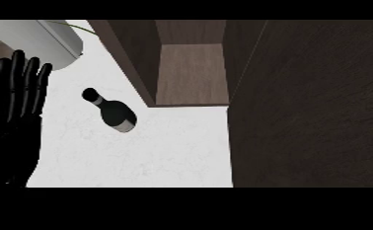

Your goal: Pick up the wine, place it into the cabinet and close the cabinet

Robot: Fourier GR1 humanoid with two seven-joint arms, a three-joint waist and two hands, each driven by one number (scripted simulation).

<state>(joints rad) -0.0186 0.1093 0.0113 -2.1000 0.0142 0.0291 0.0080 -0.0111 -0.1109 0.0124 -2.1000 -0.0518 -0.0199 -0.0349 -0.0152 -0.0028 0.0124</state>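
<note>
Wine is seen standing on the white bench, left of the open cabinet and just near of its left wall, untouched. One robot hand, the left, is shown at the left edge, fingers straight, spread apart and pointing up, holding nothing; it is resting. The right robot hand is not shown. A pale round vessel with a green stem sits at the far left. Trouble is judged likely if the bottle is nudged at its narrow neck and tipped, or knocked against the cabinet wall on the way in. The large dark panel at right, probably the door, could also be clipped.
</note>
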